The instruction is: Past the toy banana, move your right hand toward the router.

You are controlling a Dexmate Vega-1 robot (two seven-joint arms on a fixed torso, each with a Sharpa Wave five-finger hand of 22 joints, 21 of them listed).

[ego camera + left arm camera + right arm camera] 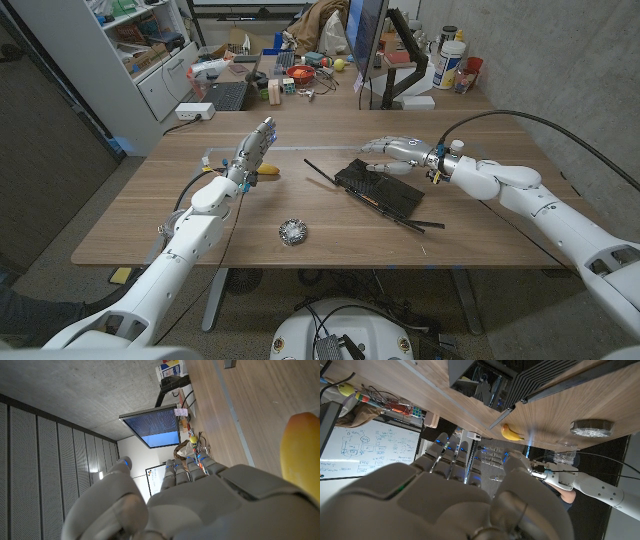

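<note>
A black router [378, 188] with thin antennas lies at the table's middle, slightly right; its vented casing [555, 377] shows in the right wrist view. My right hand [395, 154] hovers at the router's far right side with fingers spread and nothing in them. The yellow toy banana [267, 172] lies left of centre, beside my left hand [255, 150], whose extended fingers hold nothing. The banana [300, 455] shows close in the left wrist view, and the same banana [512, 433] in the right wrist view.
A small round silver object [293, 232] sits near the table's front middle. Behind the table stand a monitor [366, 38], a keyboard [227, 95], bottles [449, 62] and assorted clutter. A shelf unit [120, 50] is at back left.
</note>
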